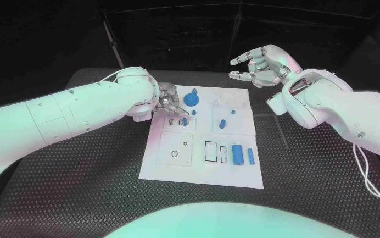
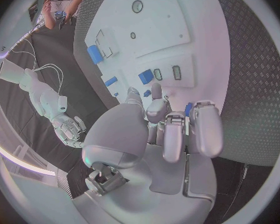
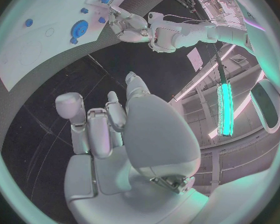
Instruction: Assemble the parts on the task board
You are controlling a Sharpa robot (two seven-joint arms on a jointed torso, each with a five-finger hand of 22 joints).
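A black table with a raised diamond-tread surface is seen from above, its rounded far corners set against a dark backdrop. A dark upright pole is visible behind the table's far left corner. In the right wrist view, a long glowing light tube (greenish-white) is seen hanging in the room beyond the table.

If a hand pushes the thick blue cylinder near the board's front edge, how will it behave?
The blue cylinder lies on its side, so it would probably roll sideways. It looks smooth, perhaps slippery for fingers. The flat white board offers nothing to stop it.
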